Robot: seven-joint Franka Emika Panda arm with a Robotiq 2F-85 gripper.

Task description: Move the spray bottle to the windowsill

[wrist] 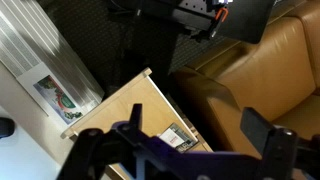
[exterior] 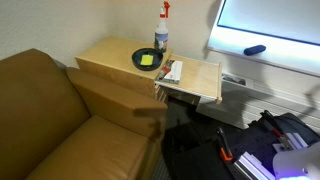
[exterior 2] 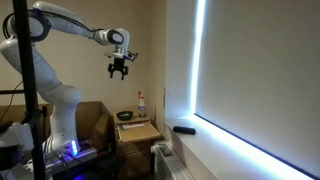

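Spray bottle (exterior: 162, 30) is noted upright at the back edge of the light wooden tabletop (exterior: 105, 55), upper centre of frame. It is slim and translucent white, with a red trigger head and a dark lower band, and stands just behind a round black bowl (exterior: 149, 60). The long white windowsill (exterior: 285, 62) runs at the right, and a dark oblong object (exterior: 255, 49) is seen on it. Gripper (exterior 2: 120, 70) is held high, upper left of centre, well apart from the bottle. Its jaws are spread wide with nothing held; in the wrist view the dark fingers (wrist: 88, 150) are splayed above wood grain and a smooth brown leather couch (wrist: 260, 80).
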